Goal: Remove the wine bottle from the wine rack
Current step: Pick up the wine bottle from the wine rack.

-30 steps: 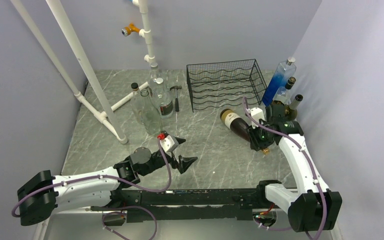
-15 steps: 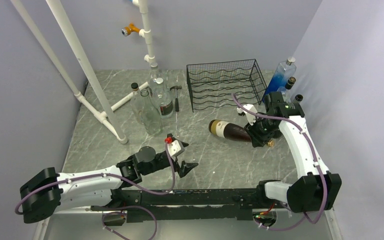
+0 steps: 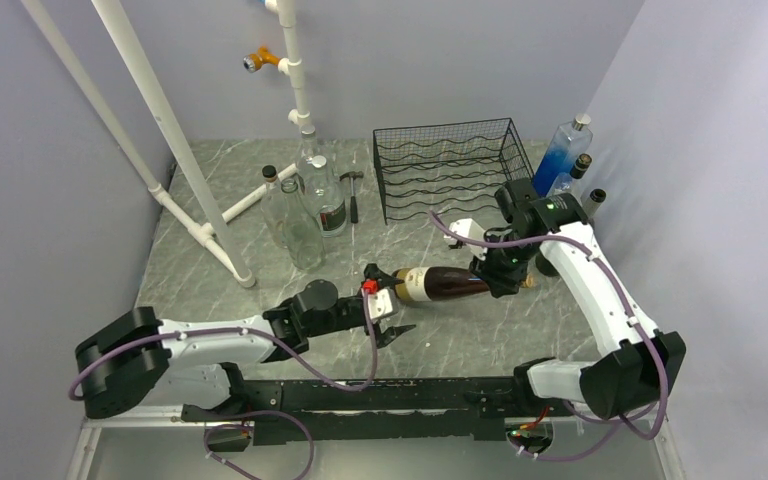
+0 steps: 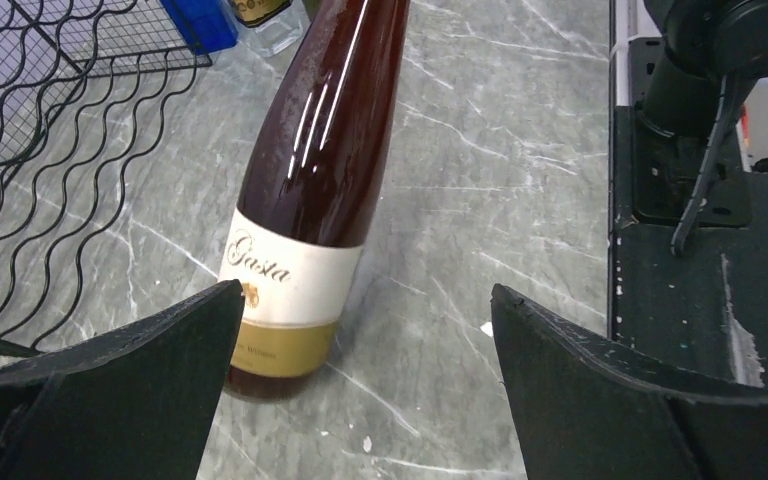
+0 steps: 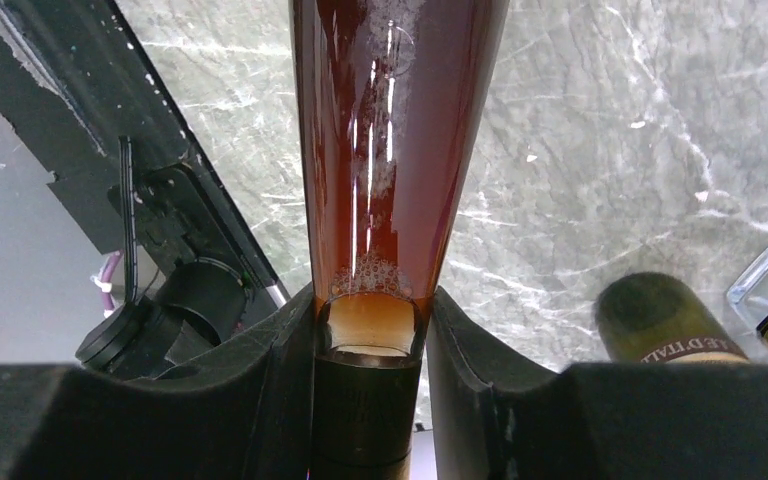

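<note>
Grey marbled counter (image 3: pixel 460 332) boxed in by pale lilac walls, nothing fancy. Small change over the last second: wine bottle (image 3: pixel 440 283) shifted a little, still out in front of the wine rack (image 3: pixel 450 170). Now held level, base pointing left and neck pointing right. Well clear of the black wire tiers, so basically off the rack already. Neck clamped tight in the right gripper (image 3: pixel 497 277), plain as day from the right wrist view, with both fingers (image 5: pixel 280 350) squeezed against the dark glass right around the fill line. Meanwhile the left gripper (image 3: pixel 385 307), spread wide with nothing in it, nudged forward a bit to meet the bottle's bottom end. From the left wrist view, label end framed between the two open fingers (image 4: pixel 130 370), nearer one than the other, not pinched yet. Resting on the counter or hanging just above it? Hanging, clear of the counter. Looks like a handover or a two-gripper steady-up coming, then a set-down somewhere out front. Worth watching for roll: smooth round glass, held only by the neck, so likely to pivot or trundle off if let go too early.
</note>
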You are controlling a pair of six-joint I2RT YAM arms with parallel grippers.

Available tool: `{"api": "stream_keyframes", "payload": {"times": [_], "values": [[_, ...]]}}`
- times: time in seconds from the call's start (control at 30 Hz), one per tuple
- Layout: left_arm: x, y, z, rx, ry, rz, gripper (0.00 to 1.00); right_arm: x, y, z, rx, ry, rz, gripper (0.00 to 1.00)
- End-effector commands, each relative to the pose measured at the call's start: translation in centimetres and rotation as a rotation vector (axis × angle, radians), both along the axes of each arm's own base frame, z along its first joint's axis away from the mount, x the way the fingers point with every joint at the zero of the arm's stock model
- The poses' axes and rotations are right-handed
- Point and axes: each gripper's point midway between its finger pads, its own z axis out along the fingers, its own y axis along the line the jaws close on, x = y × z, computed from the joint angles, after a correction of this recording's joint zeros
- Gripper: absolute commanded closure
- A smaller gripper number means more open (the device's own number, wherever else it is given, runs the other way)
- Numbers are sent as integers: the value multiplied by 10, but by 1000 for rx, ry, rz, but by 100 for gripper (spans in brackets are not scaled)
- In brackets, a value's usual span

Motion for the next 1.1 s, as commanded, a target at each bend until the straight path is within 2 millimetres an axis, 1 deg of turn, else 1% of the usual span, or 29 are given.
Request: {"api": "stream_keyframes", "payload": {"times": [0.0, 0.17, 0.27, 0.37, 0.53, 0.7, 0.9, 0.97, 1.07], "values": [[7, -22, 33, -92, -125, -43, 0, 16, 29, 38, 121, -134, 97, 100], [11, -31, 29, -90, -156, -55, 0, 15, 39, 45, 124, -148, 162, 100], [14, -31, 29, -108, -176, -49, 0, 13, 43, 47, 119, -161, 202, 100], [16, -33, 31, -115, -168, -85, 0, 12, 47, 49, 116, -173, 239, 100], [22, -37, 32, -144, -98, -155, 1, 10, 55, 54, 120, -194, 303, 100], [23, -43, 32, -201, -12, -294, 0, 8, 65, 60, 123, -221, 372, 100], [23, -48, 44, -271, 176, -467, 1, 11, 71, 58, 91, -234, 426, 100], [26, -50, 44, -275, 213, -496, 0, 12, 73, 57, 78, -235, 435, 100], [25, -57, 43, -260, 254, -541, 1, 14, 76, 57, 62, -245, 450, 100]]}}
